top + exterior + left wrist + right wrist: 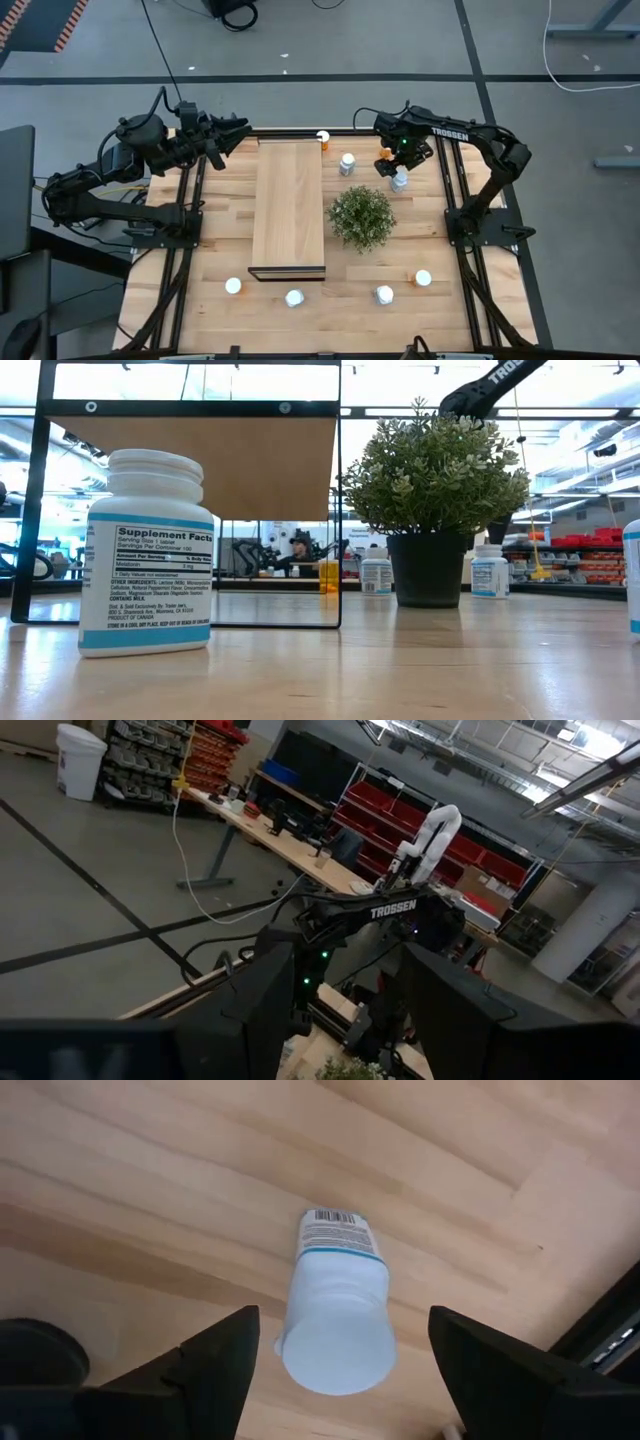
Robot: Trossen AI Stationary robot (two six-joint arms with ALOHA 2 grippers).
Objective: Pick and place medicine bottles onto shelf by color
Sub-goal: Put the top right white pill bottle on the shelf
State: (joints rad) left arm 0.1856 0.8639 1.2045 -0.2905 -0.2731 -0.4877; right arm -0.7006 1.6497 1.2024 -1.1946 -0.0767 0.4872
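My right gripper point(396, 166) hangs open over a white bottle point(335, 1320) that stands upright on its base at the table's far right. Its fingers point down, one on either side of the white cap, and touch nothing. An orange bottle point(385, 154) stands just beside it. Another white bottle point(347, 163) and an orange one point(322, 138) stand near the far end of the light-wood shelf point(288, 210). Several white-capped bottles point(294, 297) stand along the near edge. My left gripper point(240, 130) waits open at the far left, above the table.
A bushy potted plant point(361, 217) stands right of the shelf, just nearer than the right gripper. In the low view one white bottle point(148, 550) stands close to the camera. The table's frame rails point(455, 190) run along both sides.
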